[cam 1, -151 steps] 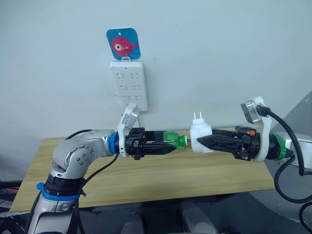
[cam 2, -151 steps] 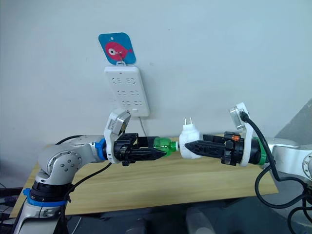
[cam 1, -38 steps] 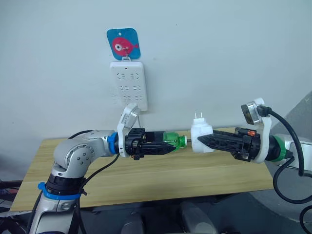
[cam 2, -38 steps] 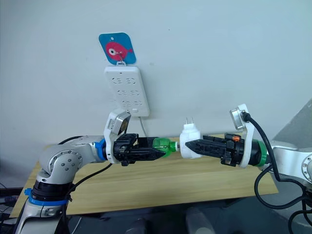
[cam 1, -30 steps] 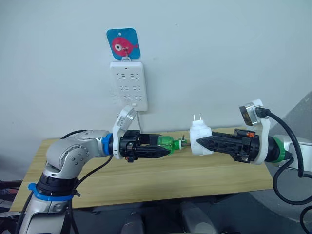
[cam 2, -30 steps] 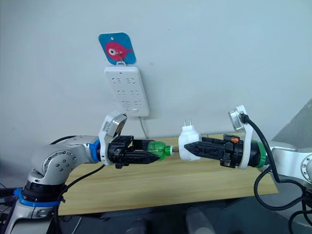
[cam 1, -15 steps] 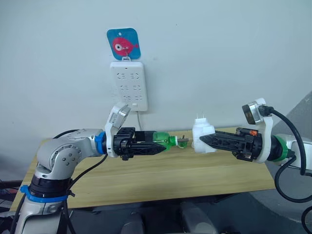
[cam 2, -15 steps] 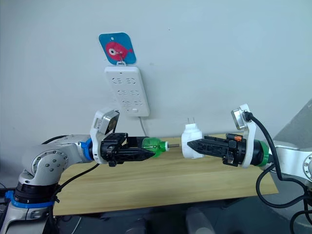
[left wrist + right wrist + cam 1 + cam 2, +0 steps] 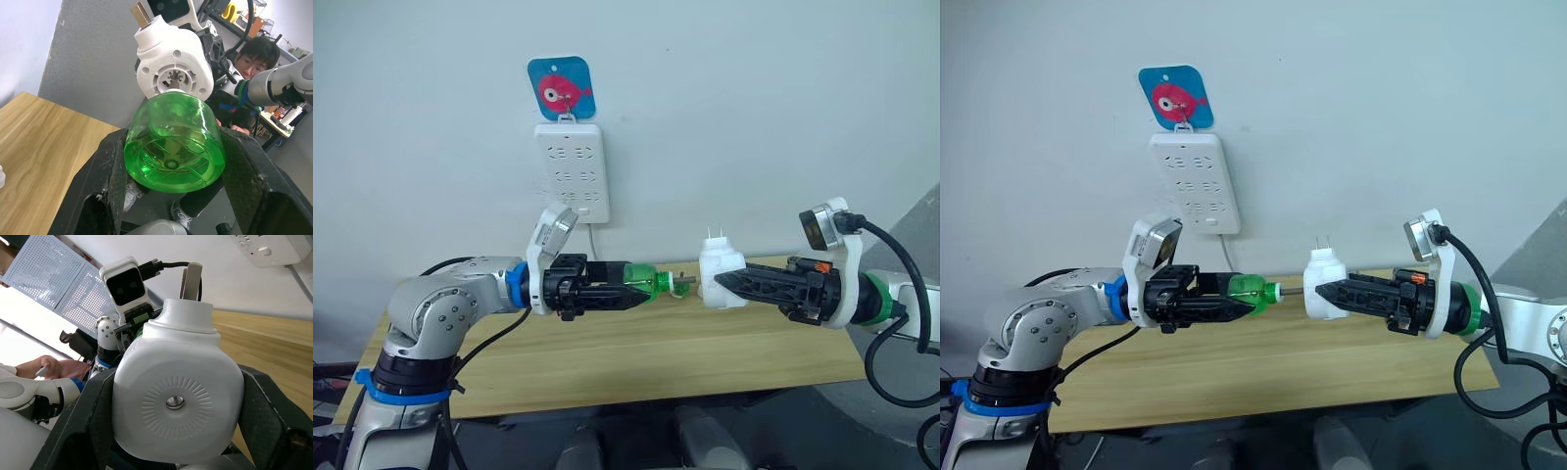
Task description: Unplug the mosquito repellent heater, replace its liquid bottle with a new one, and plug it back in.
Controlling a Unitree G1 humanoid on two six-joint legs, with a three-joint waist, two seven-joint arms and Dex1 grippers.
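The white mosquito repellent heater [image 9: 720,275] is held in mid-air above the table, prongs pointing up, with my right gripper [image 9: 722,282] shut on it. Facing it from the left, my left gripper [image 9: 646,289] is shut on a green liquid bottle [image 9: 648,283]. The bottle's thin wick tip [image 9: 685,282] reaches toward the heater's side opening, with a small gap between bottle neck and heater. In the left wrist view the green bottle [image 9: 172,141] lines up with the heater's round socket [image 9: 172,74]. The right wrist view looks at the heater's rounded back [image 9: 177,405].
A white power strip [image 9: 572,172] hangs on the wall under a blue fish tag [image 9: 561,88], above and behind my left gripper. A wooden table [image 9: 636,352] lies below both arms. A person [image 9: 254,54] sits in the background of the left wrist view.
Over the last few seconds my left gripper pulled the green bottle leftward out of the heater, baring its wick. In the last half second it edged back right, narrowing the gap.
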